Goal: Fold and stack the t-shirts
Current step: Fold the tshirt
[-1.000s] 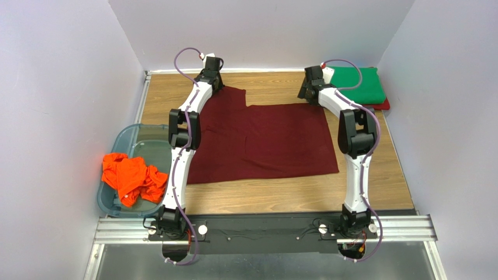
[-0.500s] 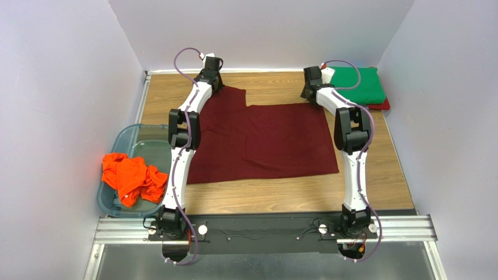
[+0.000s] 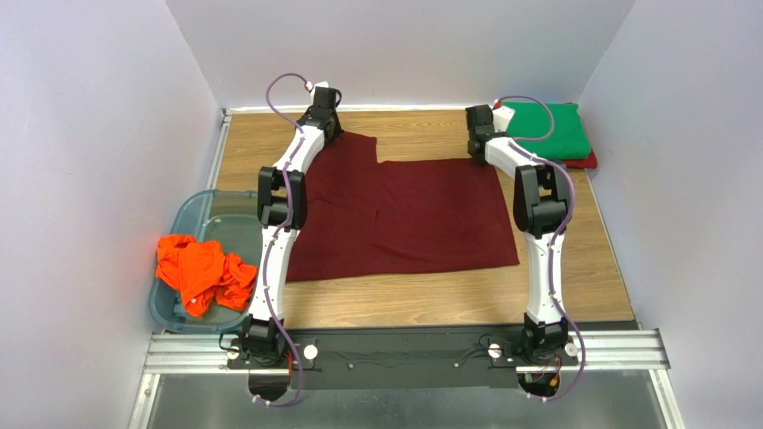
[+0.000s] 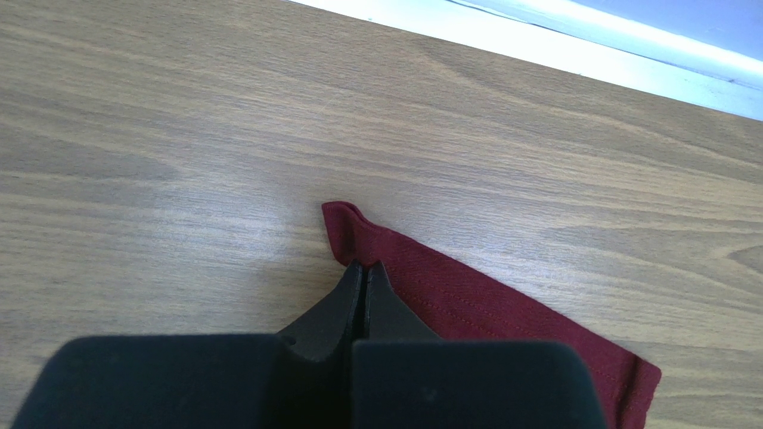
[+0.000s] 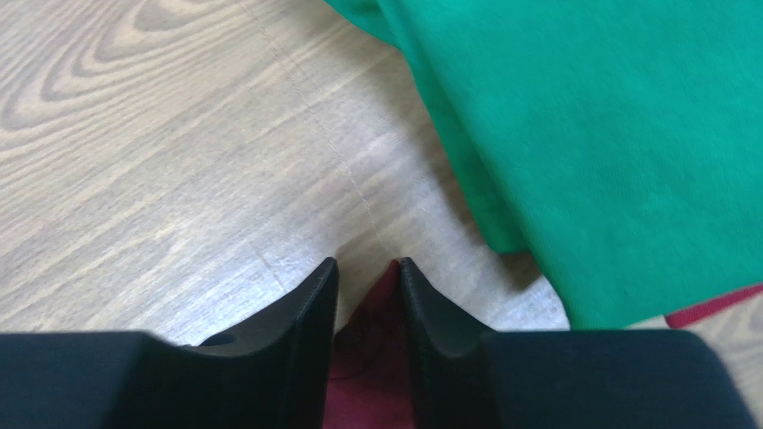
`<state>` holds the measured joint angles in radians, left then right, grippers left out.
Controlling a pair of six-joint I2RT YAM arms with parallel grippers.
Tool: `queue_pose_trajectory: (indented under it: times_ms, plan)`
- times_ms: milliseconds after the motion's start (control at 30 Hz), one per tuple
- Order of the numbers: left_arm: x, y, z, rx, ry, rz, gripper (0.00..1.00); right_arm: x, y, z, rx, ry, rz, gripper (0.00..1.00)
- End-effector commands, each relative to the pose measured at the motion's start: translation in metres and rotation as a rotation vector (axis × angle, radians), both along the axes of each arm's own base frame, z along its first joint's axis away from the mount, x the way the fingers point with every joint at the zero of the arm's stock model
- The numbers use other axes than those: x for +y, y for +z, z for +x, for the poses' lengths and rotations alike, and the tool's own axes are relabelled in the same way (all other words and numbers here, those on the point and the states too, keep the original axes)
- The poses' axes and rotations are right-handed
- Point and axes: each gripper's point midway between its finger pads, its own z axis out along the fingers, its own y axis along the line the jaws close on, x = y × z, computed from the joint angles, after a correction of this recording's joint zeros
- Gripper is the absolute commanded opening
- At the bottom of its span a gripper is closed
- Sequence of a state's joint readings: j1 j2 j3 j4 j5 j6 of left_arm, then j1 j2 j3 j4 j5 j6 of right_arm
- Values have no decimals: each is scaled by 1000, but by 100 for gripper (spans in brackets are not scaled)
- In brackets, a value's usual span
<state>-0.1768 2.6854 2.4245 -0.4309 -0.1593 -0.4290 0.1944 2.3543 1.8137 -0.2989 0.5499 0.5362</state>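
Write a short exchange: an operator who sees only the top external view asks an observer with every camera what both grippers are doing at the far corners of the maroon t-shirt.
Operator: Has the left gripper got the sleeve?
Observer: In the left wrist view, the left gripper is shut, its tips pinching the maroon t-shirt at the sleeve's hem corner.
Operator: And the right one?
Observer: The right gripper has its jaws apart, with a maroon corner poking up between them.
Operator: Is the green t-shirt in its way?
Observer: No. The green t-shirt lies beside the fingers, with bare table between them.
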Motion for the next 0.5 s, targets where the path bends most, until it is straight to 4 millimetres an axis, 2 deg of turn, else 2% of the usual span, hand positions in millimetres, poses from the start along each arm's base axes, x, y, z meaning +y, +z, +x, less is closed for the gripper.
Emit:
queue_pose_trajectory:
  times_ms: [0,67,233,367,400,467]
  plan:
    - [0,-24,-21,102,-33,6,0,-19,-16,-29,96,-53,-67,29]
    - [2,-26,-21,105,-25,8,0,-22,-13,-29,96,-56,-81,24]
    - [1,-20,-22,91,-28,5,0,-21,-13,-30,102,-45,-88,1]
    - [-2,-8,-17,43,-49,-1,0,-16,-2,-21,82,-16,-79,1]
    - [-4,-3,-22,37,-68,-6,0,-15,1,-18,79,-4,-81,1]
    - [-7,11,-18,-35,-81,-20,0,-10,9,-13,65,20,-68,1]
